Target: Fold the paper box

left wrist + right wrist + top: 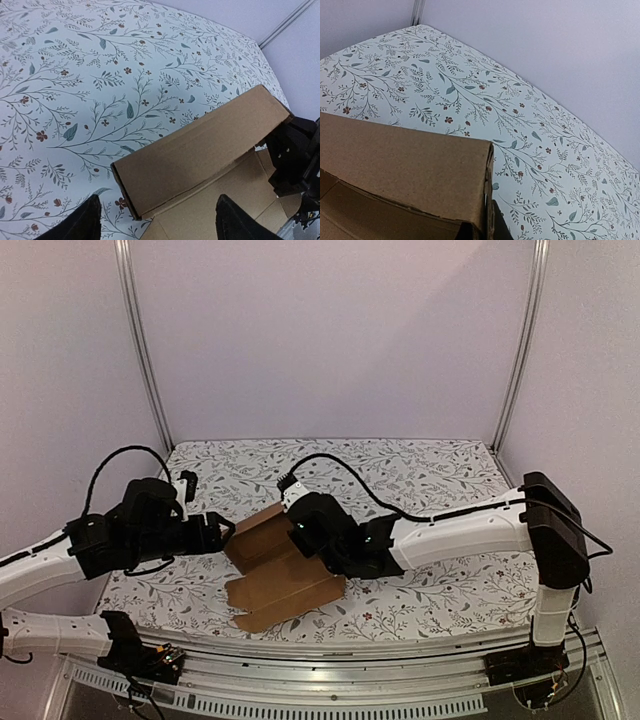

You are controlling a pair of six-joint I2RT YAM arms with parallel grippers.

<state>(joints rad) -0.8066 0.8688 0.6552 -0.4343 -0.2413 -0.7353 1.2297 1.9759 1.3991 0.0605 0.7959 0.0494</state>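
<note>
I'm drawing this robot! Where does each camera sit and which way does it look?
Top external: high behind the arms, looking down on the flowered table and paper box; both arms show.
Left wrist: on the left arm, looking down at the box's raised wall; its open jaws edge the bottom.
Right wrist: low beside that wall, facing the far corner; its jaws peek in below.
All share the box and table.

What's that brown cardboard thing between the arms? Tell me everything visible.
The paper box is plain brown cardboard, half-folded: one long wall stands upright, the rest hangs tilted from it, partly raised off the flowered tablecloth. The right gripper seems to pinch the wall's end; the open left gripper straddles the other end without touching.
</note>
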